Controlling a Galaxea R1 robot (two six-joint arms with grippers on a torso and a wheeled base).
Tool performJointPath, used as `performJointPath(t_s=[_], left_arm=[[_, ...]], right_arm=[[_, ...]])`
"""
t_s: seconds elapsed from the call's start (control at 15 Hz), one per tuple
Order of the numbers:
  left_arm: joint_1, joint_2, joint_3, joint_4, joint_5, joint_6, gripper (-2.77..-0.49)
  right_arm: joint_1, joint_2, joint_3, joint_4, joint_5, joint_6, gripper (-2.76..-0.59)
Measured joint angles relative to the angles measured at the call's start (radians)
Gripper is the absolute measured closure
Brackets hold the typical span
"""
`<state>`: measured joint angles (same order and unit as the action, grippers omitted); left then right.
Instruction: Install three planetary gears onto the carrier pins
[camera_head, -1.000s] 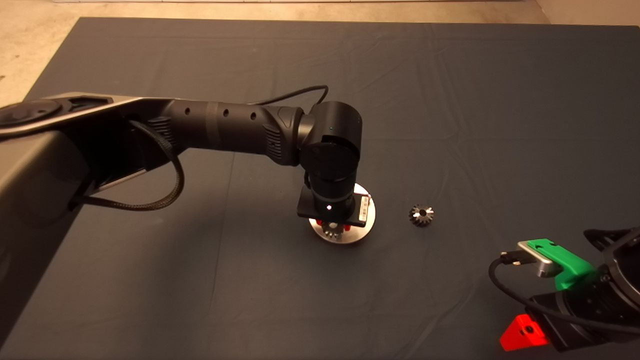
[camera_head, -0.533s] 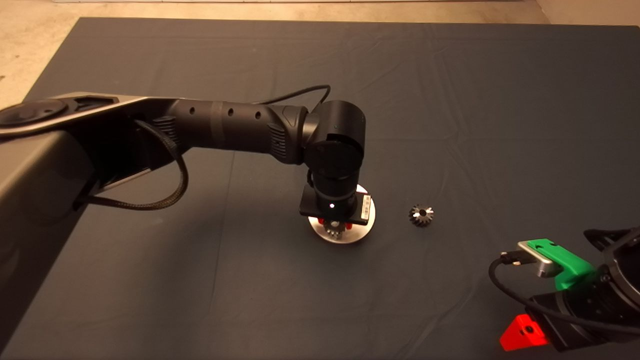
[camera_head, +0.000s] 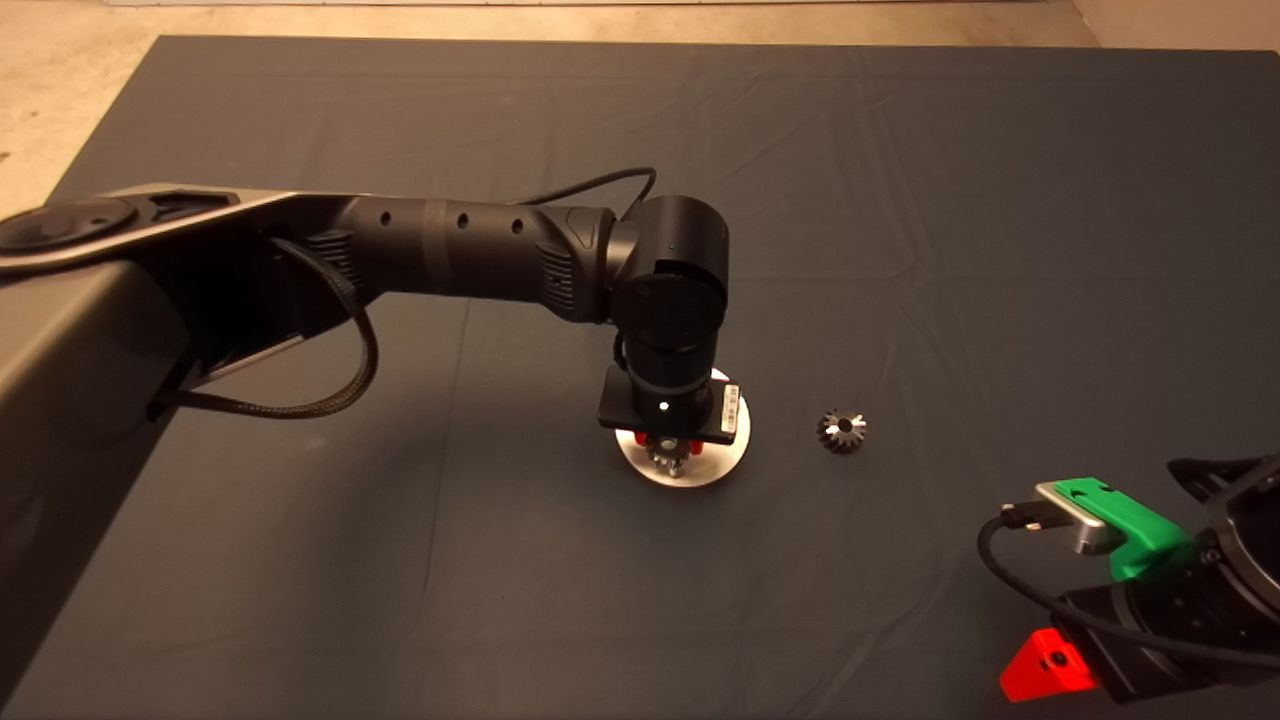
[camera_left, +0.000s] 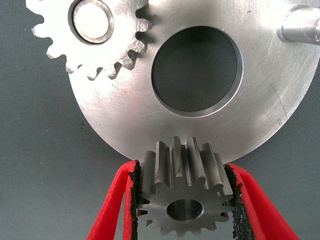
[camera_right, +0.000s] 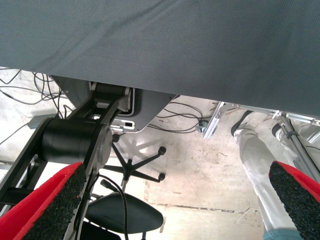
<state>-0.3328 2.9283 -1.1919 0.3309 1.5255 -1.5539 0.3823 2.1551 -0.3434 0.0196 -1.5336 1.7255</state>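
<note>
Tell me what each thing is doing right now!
Left hand: shut on a gear, over the plate's edge.
Held gear: gripped, not on a peg yet.
First gear: sitting on its peg.
Bare peg: empty.
Plate: flat on the mat.
Dark gear: loose on the mat.
Right hand: open, parked.

At frame centre, a flat round silver carrier plate (camera_head: 722, 461) lies on the dark mat (camera_head: 900, 200); right of it lies a small dark toothed gear (camera_head: 842, 430).
</note>
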Motion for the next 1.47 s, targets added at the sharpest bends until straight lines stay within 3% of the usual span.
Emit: performJointPath(t_s=[0.4,0.93,1.47], left_arm=[[0.0,0.0,0.0,-0.054,0.0,-0.003,-0.89],[0.0,0.0,0.0,-0.066,0.0,-0.003,-0.89],[0.0,0.003,-0.017,-0.069,0.0,0.031,-0.89]], right_arm=[[0.0,0.0,0.0,0.0,0.0,0.0,-2.73],[0.0,0.0,0.0,0.0,0.0,0.0,-2.73],[0.0,0.0,0.0,0.0,0.0,0.0,-2.73]])
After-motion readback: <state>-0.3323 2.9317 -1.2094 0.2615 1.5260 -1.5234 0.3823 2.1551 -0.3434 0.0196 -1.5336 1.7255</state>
